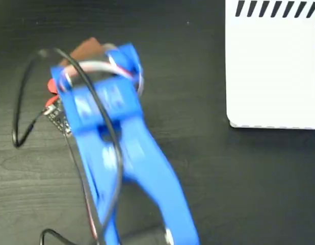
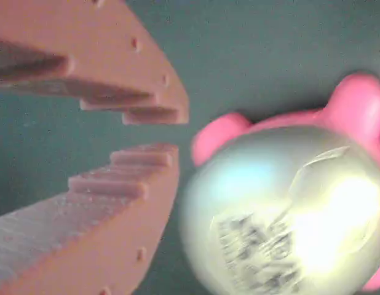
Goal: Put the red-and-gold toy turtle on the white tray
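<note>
In the wrist view the toy turtle [image 2: 282, 215] fills the lower right, its shiny gold shell with dark print facing the camera and coral-red limbs [image 2: 217, 135] sticking out behind it. My gripper [image 2: 171, 134] is just left of it, its two salmon toothed fingers [image 2: 141, 92] almost together with nothing between them, their tips close to the turtle's side. In the fixed view the blue arm [image 1: 116, 132] covers the turtle; only a small red patch [image 1: 51, 87] peeks out at its left edge. The white tray [image 1: 272, 76] with black stripes lies at the top right, far from the gripper.
Everything rests on a dark wood-grain table [image 1: 198, 92]. Black cables [image 1: 25, 92] loop out from the arm on the left. Bare tabletop lies between the arm and the tray.
</note>
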